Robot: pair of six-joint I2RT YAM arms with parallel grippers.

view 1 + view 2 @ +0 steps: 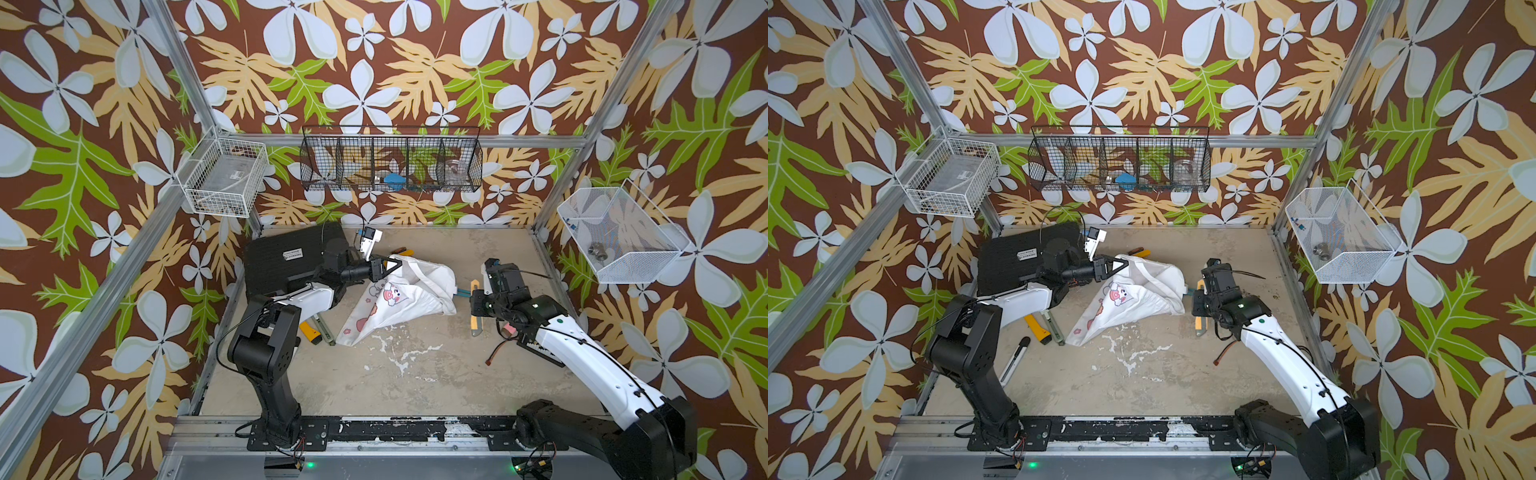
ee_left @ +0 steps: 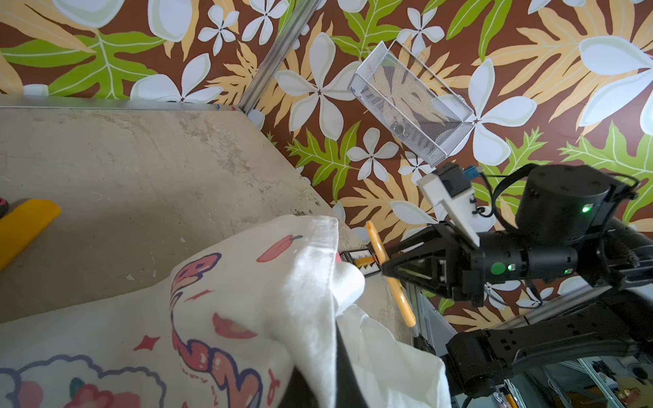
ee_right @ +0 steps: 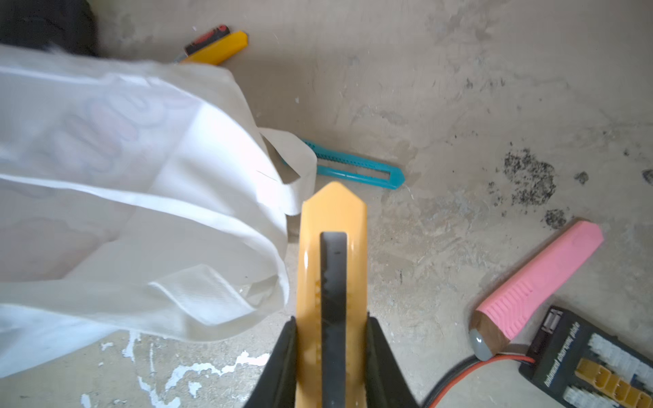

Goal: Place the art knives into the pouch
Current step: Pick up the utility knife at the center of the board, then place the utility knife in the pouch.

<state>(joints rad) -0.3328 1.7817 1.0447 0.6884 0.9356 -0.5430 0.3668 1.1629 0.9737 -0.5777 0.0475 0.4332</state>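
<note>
The right tool [image 3: 331,319] clamps the yellow art knife [image 3: 332,219], its long axis pointing past the pouch [image 3: 141,176], which lies just beside it toward the left tool [image 1: 390,265], shut seemingly on the pouch's raised rim.

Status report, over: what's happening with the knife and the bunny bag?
Left end effector shut on pouch rim, held up. Right end effector shut on yellow art knife, not yet in pouch. Teal knife on table beside pouch.
</note>
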